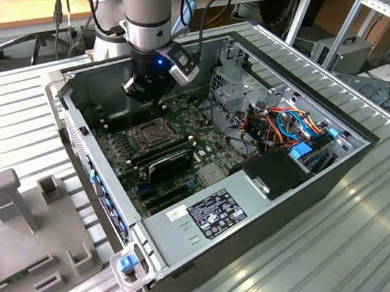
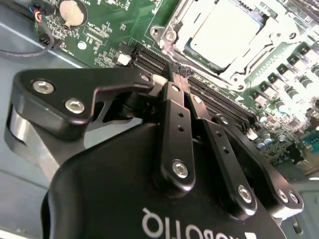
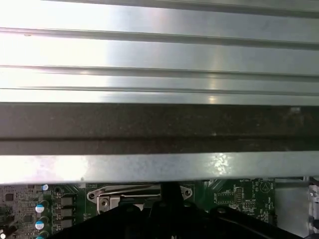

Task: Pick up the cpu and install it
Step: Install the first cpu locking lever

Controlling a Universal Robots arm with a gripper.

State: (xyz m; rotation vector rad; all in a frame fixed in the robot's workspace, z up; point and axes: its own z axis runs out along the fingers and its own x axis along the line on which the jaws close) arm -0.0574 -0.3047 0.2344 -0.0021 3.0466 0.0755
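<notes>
Exterior view: the arm descends from the top centre of the frame into an open computer case [image 1: 312,174] lying on a ribbed metal table [image 1: 349,241]. The gripper [image 1: 152,98] hangs over the green motherboard [image 1: 183,162], just above the silver-framed socket [image 1: 152,132]. Its fingertips are too dark to separate here, and the socket's contents are hard to make out.

Second wrist view: the black gripper [image 2: 177,74] fills the lower frame, its fingers [image 2: 172,107] drawn together with nothing between them. The cpu [image 2: 224,31], a flat square with a bright, washed-out white face, sits inside the socket [image 2: 279,45] at upper right, cut off by the top edge. A round coin cell [image 2: 71,12] shows at upper left.

First wrist view: the case wall [image 3: 159,127] and table ribs cover the upper frame; the gripper body hides most of the socket [image 3: 124,194] at bottom centre.
</notes>
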